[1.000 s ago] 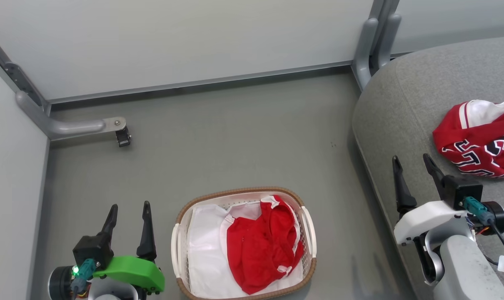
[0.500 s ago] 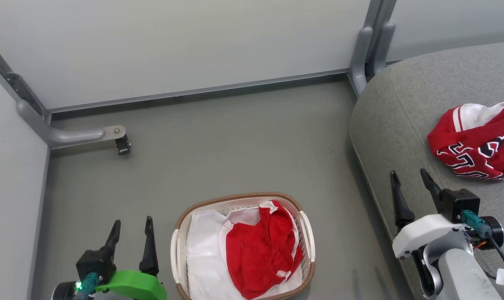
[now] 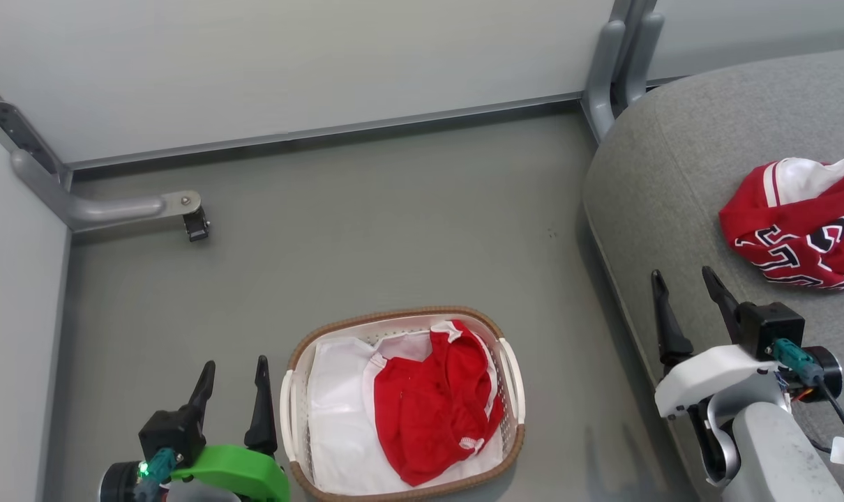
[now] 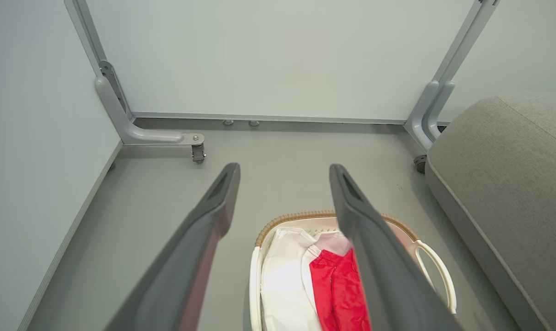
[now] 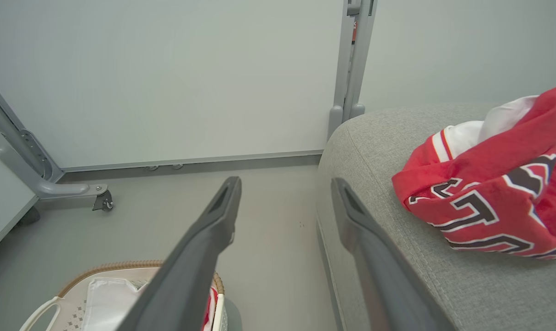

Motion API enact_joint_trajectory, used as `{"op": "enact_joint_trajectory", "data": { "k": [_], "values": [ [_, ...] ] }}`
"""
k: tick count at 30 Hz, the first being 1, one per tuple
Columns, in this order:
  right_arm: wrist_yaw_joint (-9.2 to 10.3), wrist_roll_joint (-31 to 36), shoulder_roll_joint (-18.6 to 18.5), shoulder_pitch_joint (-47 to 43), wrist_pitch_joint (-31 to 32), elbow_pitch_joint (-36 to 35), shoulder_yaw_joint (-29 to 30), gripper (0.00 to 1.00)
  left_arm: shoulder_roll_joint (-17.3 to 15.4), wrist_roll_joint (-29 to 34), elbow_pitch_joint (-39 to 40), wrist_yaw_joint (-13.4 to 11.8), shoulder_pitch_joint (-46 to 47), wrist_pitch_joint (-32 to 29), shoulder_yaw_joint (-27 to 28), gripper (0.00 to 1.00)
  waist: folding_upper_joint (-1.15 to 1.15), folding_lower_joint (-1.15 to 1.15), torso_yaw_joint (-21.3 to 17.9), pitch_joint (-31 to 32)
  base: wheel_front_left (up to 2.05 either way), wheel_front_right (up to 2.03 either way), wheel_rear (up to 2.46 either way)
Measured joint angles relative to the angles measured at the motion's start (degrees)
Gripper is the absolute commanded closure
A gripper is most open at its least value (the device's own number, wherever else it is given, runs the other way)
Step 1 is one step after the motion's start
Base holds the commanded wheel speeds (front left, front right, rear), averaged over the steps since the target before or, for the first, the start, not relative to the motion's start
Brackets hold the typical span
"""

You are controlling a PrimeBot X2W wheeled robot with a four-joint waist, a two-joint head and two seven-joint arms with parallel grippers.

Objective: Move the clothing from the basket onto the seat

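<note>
Now the shorts (image 3: 429, 411) lie crumpled in the basket (image 3: 394, 315) on the floor (image 3: 394, 230), over a white sheet (image 3: 335, 418); the jersey (image 3: 799, 223) rests on the seat (image 3: 673, 174). Left arm (image 3: 234, 470) and right arm (image 3: 778, 446) sit low, pointing toward the wall (image 3: 324, 63): left jaws just beside the basket, right jaws at the seat's edge, each pair parted and holding nothing

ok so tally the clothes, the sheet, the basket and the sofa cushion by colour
Red: 2, the jersey and the shorts
White: 2, the sheet and the basket
Grey: 1, the seat
Total: 5
</note>
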State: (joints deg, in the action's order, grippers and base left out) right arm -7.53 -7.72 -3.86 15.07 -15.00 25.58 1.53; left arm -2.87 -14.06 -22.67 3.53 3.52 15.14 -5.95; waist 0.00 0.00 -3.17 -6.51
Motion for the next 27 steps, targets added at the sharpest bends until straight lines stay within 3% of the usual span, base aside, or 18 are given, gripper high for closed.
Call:
{"op": "enact_joint_trajectory", "data": {
  "k": [27],
  "values": [
    [0.0, -1.4, -0.2, 9.5, 0.0, -8.8, -2.8, 0.0, 0.1, -3.1, -10.4, 0.3, 13.6, 0.0, -7.5, 0.0, 0.0, 0.0, -1.6, -16.1, 0.0, 0.0, 0.0]
  ]
}}
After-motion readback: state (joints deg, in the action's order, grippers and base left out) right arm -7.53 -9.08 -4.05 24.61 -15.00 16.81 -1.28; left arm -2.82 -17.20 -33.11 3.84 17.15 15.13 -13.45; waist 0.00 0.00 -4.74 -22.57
